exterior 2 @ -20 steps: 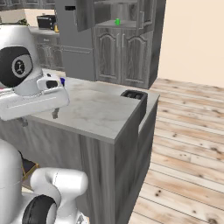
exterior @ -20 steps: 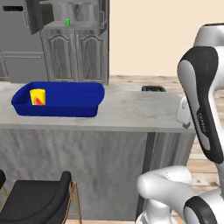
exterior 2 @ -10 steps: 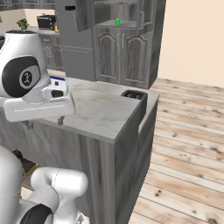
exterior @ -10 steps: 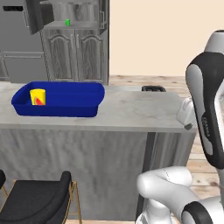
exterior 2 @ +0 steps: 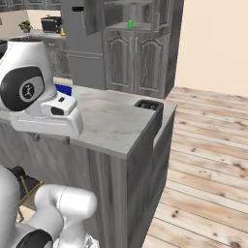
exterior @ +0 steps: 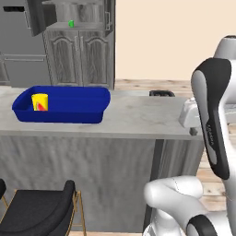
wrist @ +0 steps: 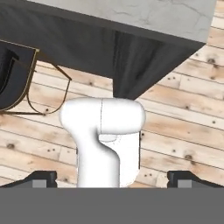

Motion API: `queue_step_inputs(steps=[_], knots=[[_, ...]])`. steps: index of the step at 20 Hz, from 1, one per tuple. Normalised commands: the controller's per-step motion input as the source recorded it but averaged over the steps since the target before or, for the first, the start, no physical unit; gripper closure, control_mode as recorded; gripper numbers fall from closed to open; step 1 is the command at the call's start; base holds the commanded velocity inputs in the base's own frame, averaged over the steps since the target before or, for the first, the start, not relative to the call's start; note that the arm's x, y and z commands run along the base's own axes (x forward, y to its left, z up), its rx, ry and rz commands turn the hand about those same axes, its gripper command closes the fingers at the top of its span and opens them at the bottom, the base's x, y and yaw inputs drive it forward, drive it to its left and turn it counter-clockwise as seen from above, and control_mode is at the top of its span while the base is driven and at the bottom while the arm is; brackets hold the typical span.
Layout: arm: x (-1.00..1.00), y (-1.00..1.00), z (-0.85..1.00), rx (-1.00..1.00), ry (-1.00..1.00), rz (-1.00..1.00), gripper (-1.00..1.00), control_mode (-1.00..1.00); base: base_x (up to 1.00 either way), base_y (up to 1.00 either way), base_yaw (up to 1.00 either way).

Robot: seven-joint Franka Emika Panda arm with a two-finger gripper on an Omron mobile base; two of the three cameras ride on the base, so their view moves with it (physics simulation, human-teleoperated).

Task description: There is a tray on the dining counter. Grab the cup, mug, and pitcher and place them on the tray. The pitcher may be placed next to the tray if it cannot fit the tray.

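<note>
Standing behind the robot, I am seeing the gripper (wrist: 112, 177) hanging at the near edge of the dining counter (exterior: 138, 117), pointing down at the wooden floor (wrist: 183, 131) with its two dark fingertips (wrist: 41, 177) set wide apart and nothing between them. The arm is parked at about 3 o'clock of the counter top, well apart from every task object. Further out, at about 10 o'clock on the counter, the tray (exterior: 87, 113) is resting flat; it is deep blue, rectangular, with raised sloping sides. The cup (exterior: 40, 102), a small yellow tumbler with a red-orange mark, is already standing upright inside the tray near its left end. Farthest away, at 11 o'clock, the mug (exterior: 71, 23) is showing as a small bright green spot on a shelf of the open grey cabinet (exterior: 78, 18) behind the counter. The step in hand is probably fetching that mug: the base should be driving around the counter first, and the jaws should be staying wide until they are straddling the mug's body, clear of the shelf edges.
</note>
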Motion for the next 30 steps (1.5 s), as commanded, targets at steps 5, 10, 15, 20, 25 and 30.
queue_step_inputs(steps=[5, 10, 15, 20, 25, 30], knots=[[0.00, 0.00, -0.13, 0.00, 0.00, -0.22, -1.00, -1.00, 0.00, 0.00, 0.00], [0.00, -0.02, -0.19, 0.00, 0.00, -0.05, -1.00, -1.00, 0.00, 0.00, 0.00], [0.00, 0.00, -0.04, 0.00, 0.00, 0.00, -1.00, 1.00, -0.41, -0.62, 0.00], [0.00, 0.00, 0.00, 0.00, 0.00, 0.00, -1.00, 1.00, -0.93, -1.00, 0.08], [0.00, 0.00, 0.00, 0.00, 0.00, 0.00, -1.00, 1.00, -0.55, -1.00, 0.02], [0.00, 0.00, 0.00, 0.00, 0.00, 0.00, -1.00, 1.00, 0.09, -1.00, -0.23]])
